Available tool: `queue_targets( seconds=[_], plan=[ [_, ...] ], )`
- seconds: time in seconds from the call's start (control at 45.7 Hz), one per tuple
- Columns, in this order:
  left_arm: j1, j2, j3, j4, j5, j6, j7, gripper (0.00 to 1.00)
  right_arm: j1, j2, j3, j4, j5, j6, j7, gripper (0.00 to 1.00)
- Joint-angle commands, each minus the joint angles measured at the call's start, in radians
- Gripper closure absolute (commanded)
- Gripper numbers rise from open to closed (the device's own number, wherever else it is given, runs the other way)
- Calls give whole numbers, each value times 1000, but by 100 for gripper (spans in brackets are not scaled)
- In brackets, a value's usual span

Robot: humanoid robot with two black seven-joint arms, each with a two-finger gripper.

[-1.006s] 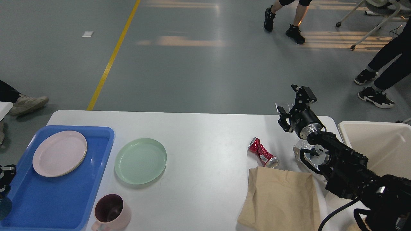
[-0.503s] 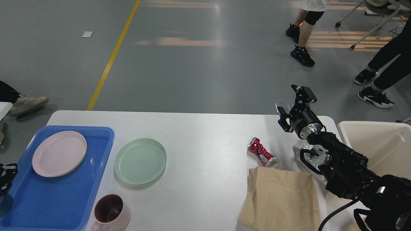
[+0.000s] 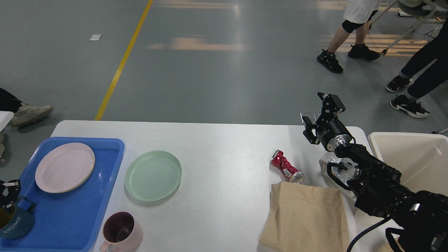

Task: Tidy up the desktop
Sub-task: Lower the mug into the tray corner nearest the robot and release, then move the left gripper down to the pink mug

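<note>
Right gripper [image 3: 319,115] jaws spread and empty above desktop [image 3: 217,154] far edge, crumpled foil [image 3: 329,163] half-hidden under its wrist, left gripper [image 3: 8,190] cropped, jaw state unclear

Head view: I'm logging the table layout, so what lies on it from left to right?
Blue tray → pink plate → pink mug → green plate → crushed red can → brown paper bag.

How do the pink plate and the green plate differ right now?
The pink plate lies inside the blue tray; the green plate lies directly on the desktop, beside that tray. The pink plate has a shallow rim, the green plate a more raised one. Both are round, empty and flat, similar in size.
</note>
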State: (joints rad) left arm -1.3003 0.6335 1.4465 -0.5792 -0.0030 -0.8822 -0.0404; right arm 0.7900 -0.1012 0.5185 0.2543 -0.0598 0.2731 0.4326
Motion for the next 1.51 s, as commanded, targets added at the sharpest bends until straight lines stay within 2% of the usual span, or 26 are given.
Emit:
queue_targets(
  seconds=[0.0, 0.175, 0.263, 0.372, 0.613, 0.7, 0.831, 1.05, 1.334, 1.488],
  plan=[
    [0, -2, 0, -1, 0, -1, -1, 71, 0, 0, 0, 0, 0, 0, -2, 0],
    [-16, 0, -15, -17, 0, -18, -1, 57, 0, 0, 0, 0, 0, 0, 0, 0],
    [-68, 2, -26, -45, 2, -66, 2, 43, 0, 0, 0, 0, 0, 0, 0, 0],
    [-212, 9, -3, -126, 3, -78, 8, 30, 0, 0, 0, 0, 0, 0, 0, 0],
    [-626, -9, 144, -352, 5, -78, 13, 15, 0, 0, 0, -1, 0, 0, 0, 0],
    [-738, -49, 160, -424, 5, -78, 11, 9, 0, 0, 0, 0, 0, 0, 0, 0],
    [-841, -118, 154, -476, 6, -78, 11, 6, 0, 0, 0, 0, 0, 0, 0, 0],
    [-919, -270, 95, -527, 12, -78, 14, 6, 0, 0, 0, -1, 0, 0, 0, 0],
    [-1031, -443, -40, -712, 12, -78, 16, 6, 0, 0, 0, -1, 0, 0, 0, 0],
    [-1034, -541, -92, -801, 11, -78, 16, 6, 0, 0, 0, -1, 0, 0, 0, 0]
  ],
)
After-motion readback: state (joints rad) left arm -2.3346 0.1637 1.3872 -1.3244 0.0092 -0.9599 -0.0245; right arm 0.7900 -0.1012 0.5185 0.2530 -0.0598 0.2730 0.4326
